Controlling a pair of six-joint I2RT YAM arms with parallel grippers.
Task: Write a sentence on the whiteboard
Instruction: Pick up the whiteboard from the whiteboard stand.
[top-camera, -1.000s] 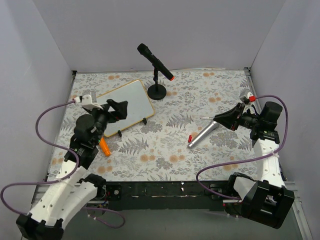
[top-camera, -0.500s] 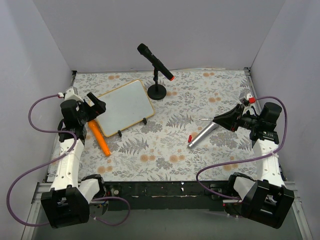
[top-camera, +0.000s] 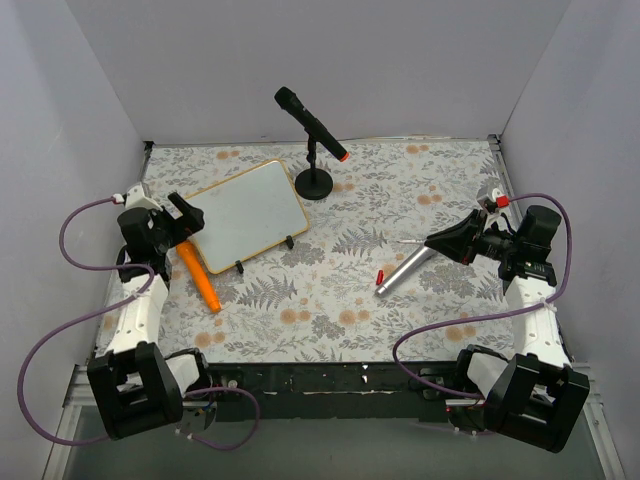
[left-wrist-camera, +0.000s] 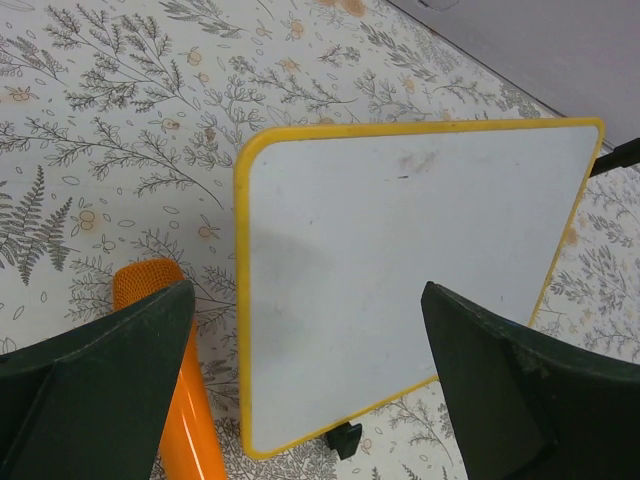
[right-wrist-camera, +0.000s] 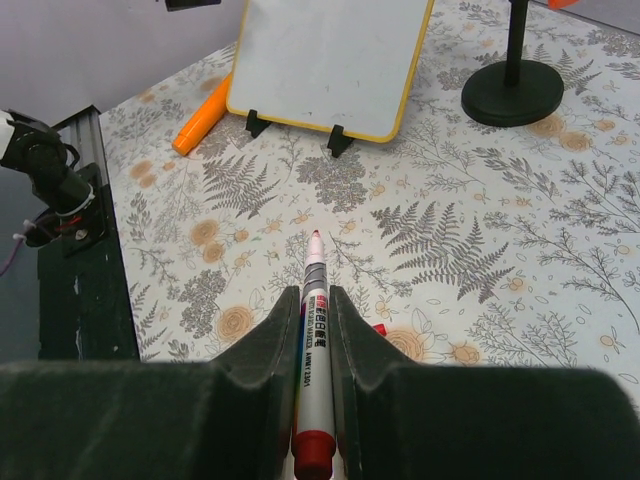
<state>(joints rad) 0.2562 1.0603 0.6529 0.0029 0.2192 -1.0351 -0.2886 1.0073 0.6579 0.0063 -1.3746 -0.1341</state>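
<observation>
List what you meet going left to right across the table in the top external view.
Orange cylinder → whiteboard → black microphone on its stand → silver microphone → right gripper, shut on a marker.

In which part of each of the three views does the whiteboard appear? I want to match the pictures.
Top external: the whiteboard is left of centre, slightly above the middle.
Left wrist: the whiteboard fills the centre of the picture.
Right wrist: the whiteboard is at the top edge, near the centre.
Shared landmark: the orange cylinder lying beside the board.
</observation>
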